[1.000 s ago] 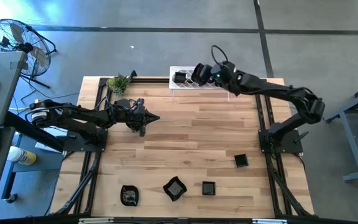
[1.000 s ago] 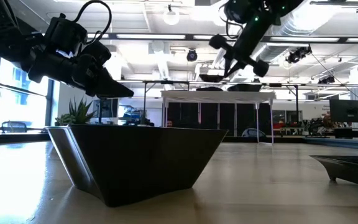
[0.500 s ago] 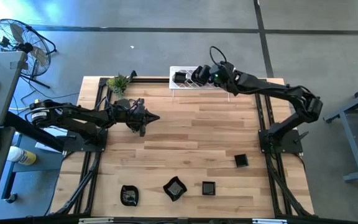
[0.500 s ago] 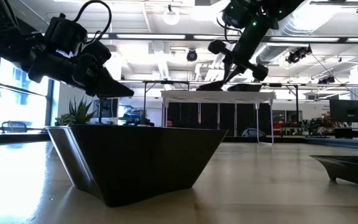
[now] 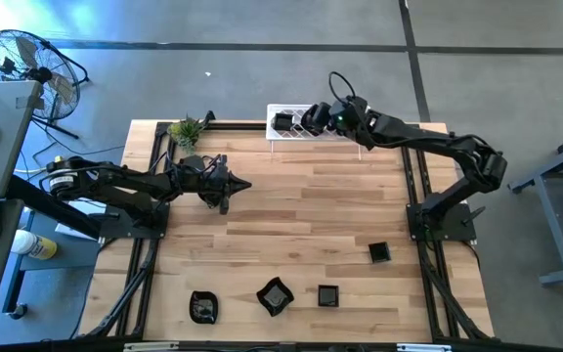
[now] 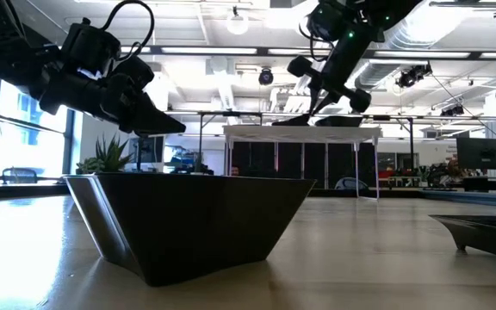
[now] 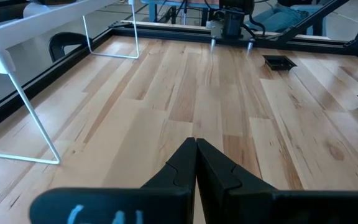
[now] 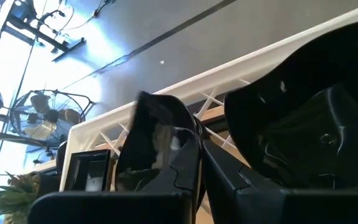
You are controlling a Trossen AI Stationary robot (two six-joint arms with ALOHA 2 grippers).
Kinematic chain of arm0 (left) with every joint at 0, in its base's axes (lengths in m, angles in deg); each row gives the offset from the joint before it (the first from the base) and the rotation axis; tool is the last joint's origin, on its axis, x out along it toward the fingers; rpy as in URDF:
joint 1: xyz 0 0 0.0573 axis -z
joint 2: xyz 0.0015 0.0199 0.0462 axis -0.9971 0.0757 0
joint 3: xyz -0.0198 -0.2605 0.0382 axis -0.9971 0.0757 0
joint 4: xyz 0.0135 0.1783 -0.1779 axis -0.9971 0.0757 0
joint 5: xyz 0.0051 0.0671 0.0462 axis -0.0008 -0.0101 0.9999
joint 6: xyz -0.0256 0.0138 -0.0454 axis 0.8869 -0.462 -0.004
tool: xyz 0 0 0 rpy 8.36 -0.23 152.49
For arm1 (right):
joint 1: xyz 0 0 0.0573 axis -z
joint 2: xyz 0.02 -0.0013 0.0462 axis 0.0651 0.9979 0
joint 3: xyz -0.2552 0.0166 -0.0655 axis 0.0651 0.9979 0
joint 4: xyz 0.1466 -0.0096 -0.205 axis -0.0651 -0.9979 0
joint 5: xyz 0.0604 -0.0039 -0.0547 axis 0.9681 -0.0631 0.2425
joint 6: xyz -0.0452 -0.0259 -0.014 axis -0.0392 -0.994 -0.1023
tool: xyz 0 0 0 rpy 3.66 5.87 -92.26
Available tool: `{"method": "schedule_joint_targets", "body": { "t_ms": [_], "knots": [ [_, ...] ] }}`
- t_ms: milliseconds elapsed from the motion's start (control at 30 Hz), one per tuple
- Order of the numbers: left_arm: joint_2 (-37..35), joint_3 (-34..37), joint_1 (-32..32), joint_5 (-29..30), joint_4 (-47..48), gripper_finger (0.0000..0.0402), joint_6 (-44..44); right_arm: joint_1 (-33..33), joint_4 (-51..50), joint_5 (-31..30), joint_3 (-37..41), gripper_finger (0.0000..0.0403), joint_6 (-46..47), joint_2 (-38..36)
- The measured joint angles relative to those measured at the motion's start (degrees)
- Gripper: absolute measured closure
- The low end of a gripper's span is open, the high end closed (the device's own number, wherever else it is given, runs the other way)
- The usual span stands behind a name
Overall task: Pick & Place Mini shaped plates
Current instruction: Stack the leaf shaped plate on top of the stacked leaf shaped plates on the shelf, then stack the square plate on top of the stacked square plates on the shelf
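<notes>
Right claw [image 5: 311, 117] hangs over the white wire rack [image 5: 274, 137] at the far edge of the desk [image 5: 311, 215], just beside the plates set there; it is nearly shut on a plate's rim, though whether it has begun to release it cannot be told. Left claw [image 5: 247, 185] is clenched on nothing, held above bare wood on the left side, near the small green plant [image 5: 186, 130].

From above, four mini shaped plates lie on the desk: three in a row along the near edge, a rounded one [image 5: 203, 308], a wavy-edged one [image 5: 275, 295] and a square one [image 5: 327, 294], and a fourth square one [image 5: 379, 252] further up, near the right arm's base. On the rack one square plate [image 5: 282, 122] shows clearly; the right arm hides the rest.

The right wrist view fills that gap: three plates sit on the lattice, a square one [image 8: 89, 174], a darker one [image 8: 157, 127] just behind the claw, and a larger curved one [image 8: 316, 137] beside it.

The low view shows the rack standing on thin legs, two plates' profiles [image 6: 338, 120] on top, and one desk plate [image 6: 188, 224] looming close. The left wrist view shows its own closed tips and two desk plates far off [image 7: 278, 61].
</notes>
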Motion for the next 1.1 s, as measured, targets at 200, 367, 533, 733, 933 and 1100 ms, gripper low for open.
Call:
{"method": "schedule_joint_targets", "body": {
  "t_ms": [200, 367, 533, 733, 933, 1100],
  "knots": [
    [0.0, 0.0, 0.0, 0.0, 0.1, 0.0396, 0.0, 0.0, 0.7, 0.5, 0.0, 0.0321, -2.4, 0.0],
    [0.0, 0.0, 0.0, 0.0, 0.1, 0.0396, 0.0, 0.0, 3.0, 1.6, 0.0, 0.0306, -7.3, 0.0],
    [0.0, 0.0, 0.0, 0.0, 0.2, 0.0396, 0.0, -1.5, 3.0, 3.2, -1.6, 0.0371, -18.4, 0.0],
    [0.0, 0.0, 0.0, -2.9, -2.0, 0.0396, 0.1, -8.9, 0.1, 8.1, -3.7, 0.0386, -36.7, -2.0],
    [0.0, 0.0, 0.0, -3.6, -2.0, 0.0396, 0.2, -22.2, 1.6, 4.9, 3.4, 0.0399, -38.6, -4.0],
    [0.0, 0.0, 0.0, -3.5, -2.2, 0.0396, 0.1, -33.4, 5.3, 3.8, 9.8, 0.04, -33.4, -4.0]
  ]
}}
